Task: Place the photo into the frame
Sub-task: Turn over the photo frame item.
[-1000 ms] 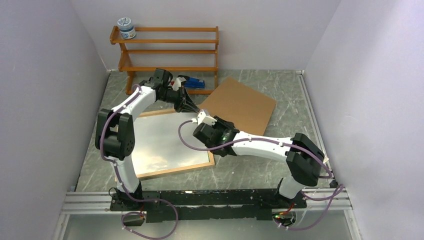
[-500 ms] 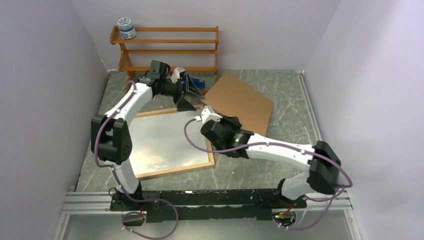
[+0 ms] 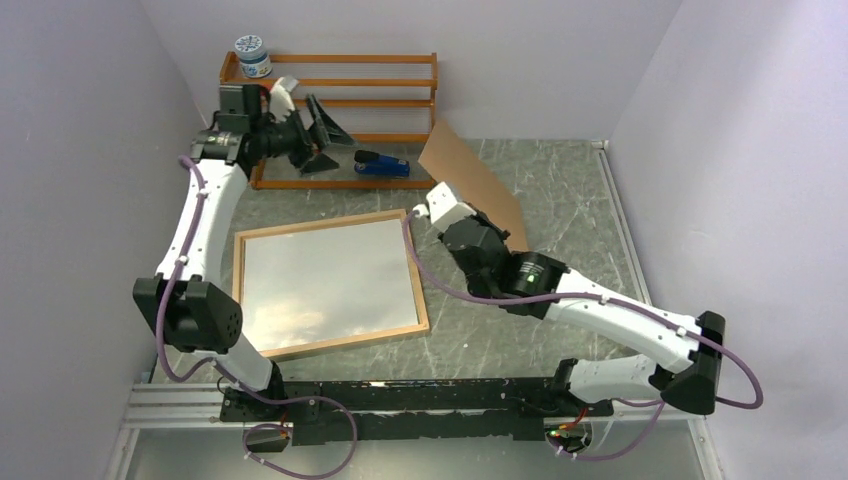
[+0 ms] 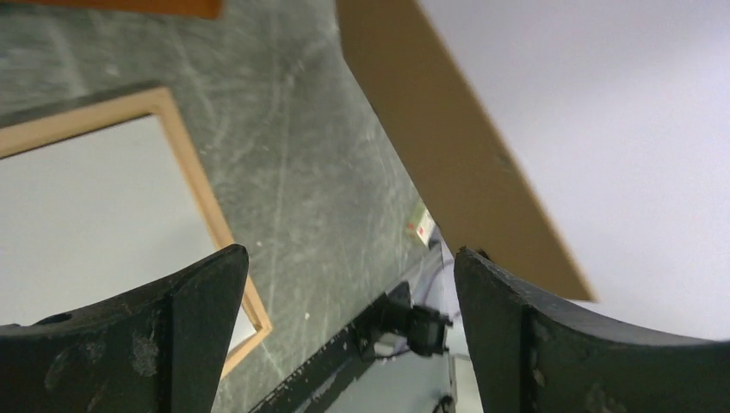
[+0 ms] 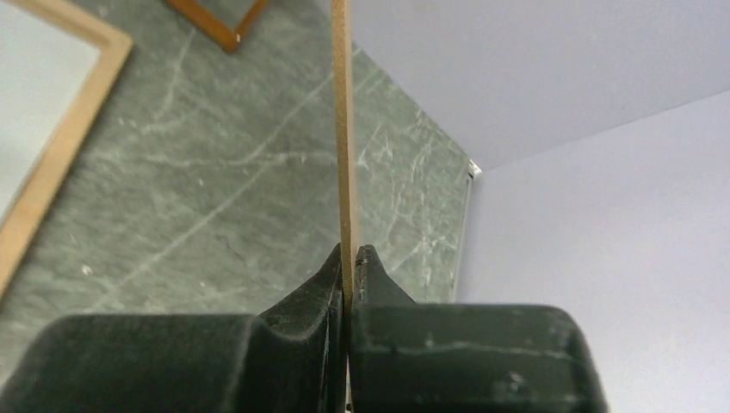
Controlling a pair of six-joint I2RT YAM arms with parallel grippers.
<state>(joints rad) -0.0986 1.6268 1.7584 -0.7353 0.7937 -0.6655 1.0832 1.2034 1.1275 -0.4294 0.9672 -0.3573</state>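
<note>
The frame (image 3: 345,341), thin light wood round a pale reflective pane, lies flat on the table left of centre; its corner also shows in the left wrist view (image 4: 211,215). The photo shows small in the left wrist view. My right gripper (image 3: 438,203) is shut on the near edge of the flat brown backing board (image 3: 470,178), which stands tilted up on edge right of the frame. In the right wrist view the board (image 5: 343,129) is edge-on between the closed fingers of that gripper (image 5: 351,258). My left gripper (image 3: 322,128) hangs open and empty, high beside the rack; the board (image 4: 448,146) shows beyond its fingers.
An orange-brown shelf rack (image 3: 340,100) stands against the back wall with a small jar (image 3: 252,56) on its top shelf. A blue stapler (image 3: 383,163) lies at its foot. Walls close in left, right and behind.
My left gripper has opened and drawn back up and left to the rack. My right gripper has closed on the backing board and lifted it from flat onto its edge.
</note>
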